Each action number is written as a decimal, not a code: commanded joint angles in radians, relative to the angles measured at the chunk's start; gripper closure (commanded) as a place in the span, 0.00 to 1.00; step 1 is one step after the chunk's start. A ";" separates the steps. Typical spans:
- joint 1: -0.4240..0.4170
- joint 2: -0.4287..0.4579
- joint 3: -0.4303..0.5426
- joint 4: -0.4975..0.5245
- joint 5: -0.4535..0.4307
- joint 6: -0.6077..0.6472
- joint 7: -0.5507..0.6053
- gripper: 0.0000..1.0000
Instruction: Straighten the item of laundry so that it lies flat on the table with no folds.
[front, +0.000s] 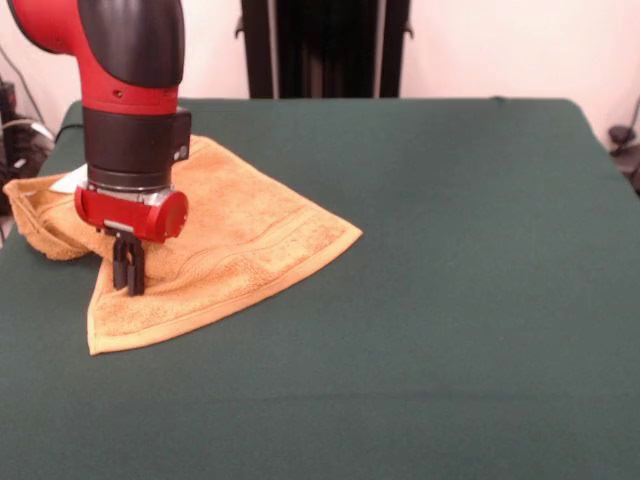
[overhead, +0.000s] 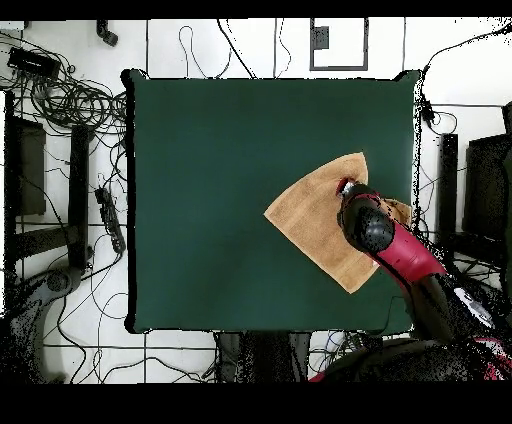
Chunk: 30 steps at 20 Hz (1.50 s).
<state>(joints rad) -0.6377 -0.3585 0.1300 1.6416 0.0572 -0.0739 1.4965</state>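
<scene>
Dark green cloth table, and we've got the orange-tan terry towel near one side edge, bunched there, border bands fanning out. Gripper on it, jaws together, pinching fabric or not we can't tell. Loads of room opp. side.

Green-clothed table carries orange towel, partly folded, near one edge.

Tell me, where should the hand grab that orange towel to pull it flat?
Probably the bunched, folded-over end of the towel by the table's edge, around. Come straight down from above, since it lies on the table; the hand is already on it.
</scene>
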 joint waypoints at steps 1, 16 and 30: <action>-0.147 0.226 0.394 -0.118 -0.214 0.405 -0.289 1.00; -0.231 0.189 0.549 -0.104 -0.497 0.479 -0.327 1.00; -0.275 0.164 0.639 -0.091 -0.661 0.524 -0.366 1.00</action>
<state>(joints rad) -0.9608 -0.2984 0.5858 1.5099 -0.5090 0.3411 1.4429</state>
